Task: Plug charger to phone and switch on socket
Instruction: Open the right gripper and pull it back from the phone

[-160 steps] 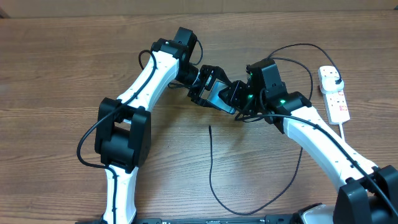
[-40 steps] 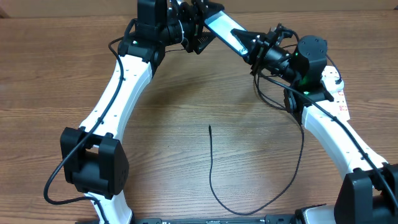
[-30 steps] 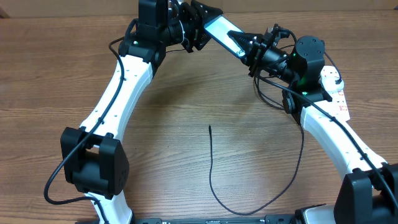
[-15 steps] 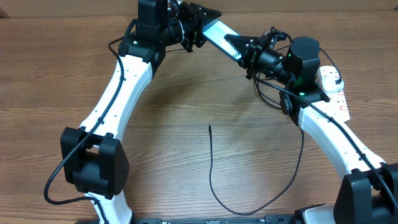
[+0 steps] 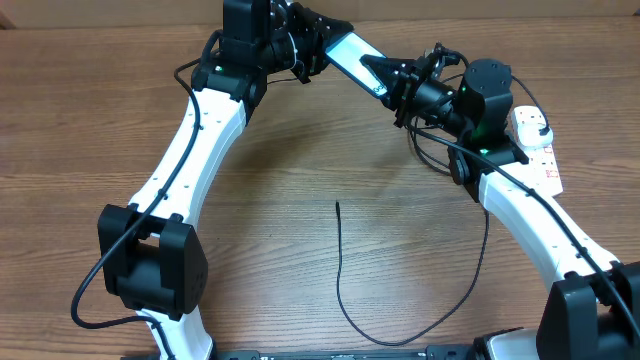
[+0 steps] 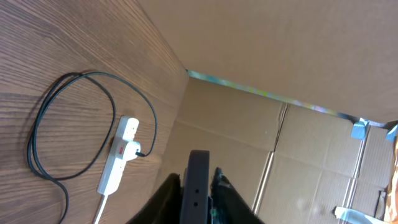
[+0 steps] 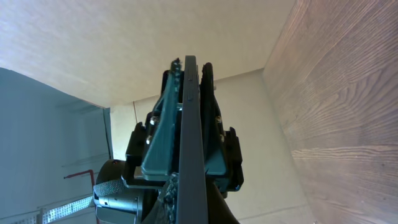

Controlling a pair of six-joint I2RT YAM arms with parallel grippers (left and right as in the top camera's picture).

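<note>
Overhead: phone held in the air between both grippers, charger not yet picked up.
The left gripper (image 5: 322, 42) is pinched on one end of the phone (image 5: 357, 60), which shows edge-on between its fingers in the left wrist view. The right gripper (image 5: 396, 82) appears clamped on the other end. The charger (image 5: 338, 260) lies loose on the table (image 5: 80, 120), its connector tip (image 5: 337, 205) well below both grippers, toward the robot. Its other end reaches the socket (image 5: 545, 165), just outboard of the right wrist. Plugging in looks to be pending: one gripper must let go, fetch the tip and line it up with the phone's port.
</note>
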